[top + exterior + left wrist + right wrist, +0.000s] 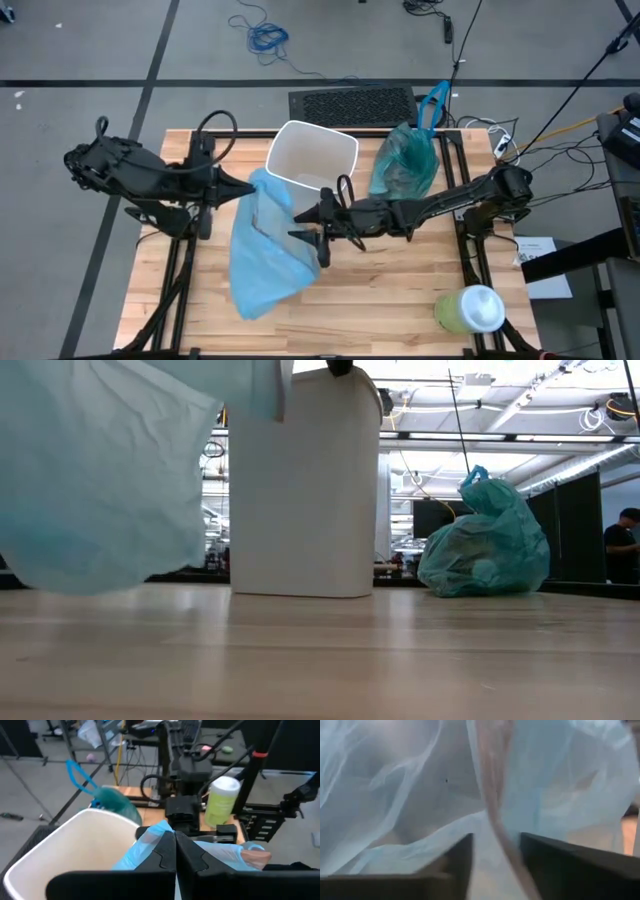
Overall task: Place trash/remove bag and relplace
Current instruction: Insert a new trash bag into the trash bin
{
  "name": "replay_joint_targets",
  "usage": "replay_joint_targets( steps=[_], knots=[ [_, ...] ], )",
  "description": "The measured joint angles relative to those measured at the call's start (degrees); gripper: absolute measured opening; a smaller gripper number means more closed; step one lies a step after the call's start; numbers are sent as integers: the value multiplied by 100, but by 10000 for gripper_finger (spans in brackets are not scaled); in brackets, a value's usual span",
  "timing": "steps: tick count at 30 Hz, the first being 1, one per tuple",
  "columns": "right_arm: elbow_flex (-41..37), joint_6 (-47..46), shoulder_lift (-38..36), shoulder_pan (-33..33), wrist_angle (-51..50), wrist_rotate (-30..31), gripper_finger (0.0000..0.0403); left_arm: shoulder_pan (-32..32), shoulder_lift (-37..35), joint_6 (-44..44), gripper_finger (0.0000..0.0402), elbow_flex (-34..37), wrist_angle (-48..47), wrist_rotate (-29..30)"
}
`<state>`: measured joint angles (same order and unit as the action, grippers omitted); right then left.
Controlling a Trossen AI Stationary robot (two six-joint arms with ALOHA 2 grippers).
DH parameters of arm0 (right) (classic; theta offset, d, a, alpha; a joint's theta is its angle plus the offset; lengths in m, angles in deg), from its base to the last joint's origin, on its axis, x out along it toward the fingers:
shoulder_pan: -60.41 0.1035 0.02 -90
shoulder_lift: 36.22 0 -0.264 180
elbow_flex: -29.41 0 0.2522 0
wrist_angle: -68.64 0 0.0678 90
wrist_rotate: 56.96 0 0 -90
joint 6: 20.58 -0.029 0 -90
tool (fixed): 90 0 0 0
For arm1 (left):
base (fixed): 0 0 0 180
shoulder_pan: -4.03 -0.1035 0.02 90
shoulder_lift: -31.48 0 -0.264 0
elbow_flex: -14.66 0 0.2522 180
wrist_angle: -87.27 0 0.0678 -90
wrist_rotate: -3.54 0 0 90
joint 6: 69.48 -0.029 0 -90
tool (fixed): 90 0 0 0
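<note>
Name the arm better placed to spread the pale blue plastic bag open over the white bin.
Right, probably. Its tool sits open at the pale blue plastic bag, beside the white bin; the left tool is already shut on the bag.

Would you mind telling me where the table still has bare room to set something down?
Bare wood runs along the near edge between the sky-blue bag and the green container. The far half is crowded: the white bin, the full teal bag and the right gripper.

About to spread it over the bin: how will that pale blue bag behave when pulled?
Probably floppy: the pale blue bag hangs in loose folds from the shut left gripper. Likely light and slippery, being thin and translucent between the right gripper's fingers.
</note>
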<state>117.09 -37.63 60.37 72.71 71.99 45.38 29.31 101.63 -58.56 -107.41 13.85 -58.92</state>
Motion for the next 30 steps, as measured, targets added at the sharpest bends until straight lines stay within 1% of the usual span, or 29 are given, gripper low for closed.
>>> replay_joint_targets(
  steps=[3,4,8,10,14,18,21,27,30],
  knots=[
    [0,408,-38,4,170,10,37,0,0,-170,0,0,199,-59],
    [2,570,-55,6,211,10,19,0,0,-243,0,0,238,-63],
    [216,963,-228,-9,-7,25,5,0,9,-428,0,-104,278,-73],
    [366,1302,-367,-18,-126,177,2,0,4,-524,0,-206,277,-50],
    [869,2077,-672,-35,-747,560,1,-2,-2,-891,0,-401,387,135],
    [1624,3000,-826,-74,-1478,1066,0,-18,4,-1424,0,-632,611,369],
    [2329,3533,-821,-193,-2164,1306,0,-107,45,-1897,0,-775,913,627],
    [3386,4291,-791,-692,-2803,1323,0,-373,227,-3103,0,-1028,1815,705],
    [3794,4555,-798,-977,-2903,1309,0,-556,383,-3664,0,-1223,2228,706]
  ],
)
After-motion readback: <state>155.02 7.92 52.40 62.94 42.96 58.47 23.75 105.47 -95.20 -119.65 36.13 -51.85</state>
